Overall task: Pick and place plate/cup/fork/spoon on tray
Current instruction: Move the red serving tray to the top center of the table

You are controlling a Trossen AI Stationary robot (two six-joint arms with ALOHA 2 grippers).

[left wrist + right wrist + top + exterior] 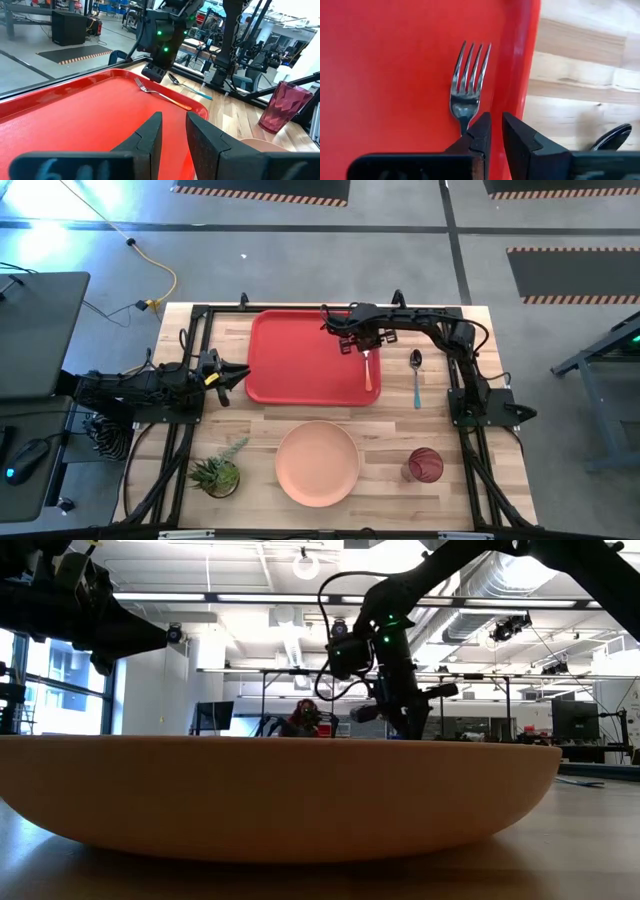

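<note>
The fork [369, 368], silver tines and orange-red handle, lies flat on the red tray [300, 360] along its right rim. My right gripper [496, 117] hangs just above the fork's neck [465, 120], pointing down. Its fingers stand narrowly apart with nothing between them. The blue-handled spoon [416, 377] lies on the table right of the tray. The pink plate [317, 463] and the dark-red cup [424, 465] stand on the table near the front edge. My left gripper [240, 372] waits level at the tray's left edge, its fingers [150, 135] slightly apart and empty.
A small potted plant [217, 475] stands at the front left of the table. The tray's floor left of the fork is bare. In the low view the plate [280, 795] fills the foreground and hides the table behind it.
</note>
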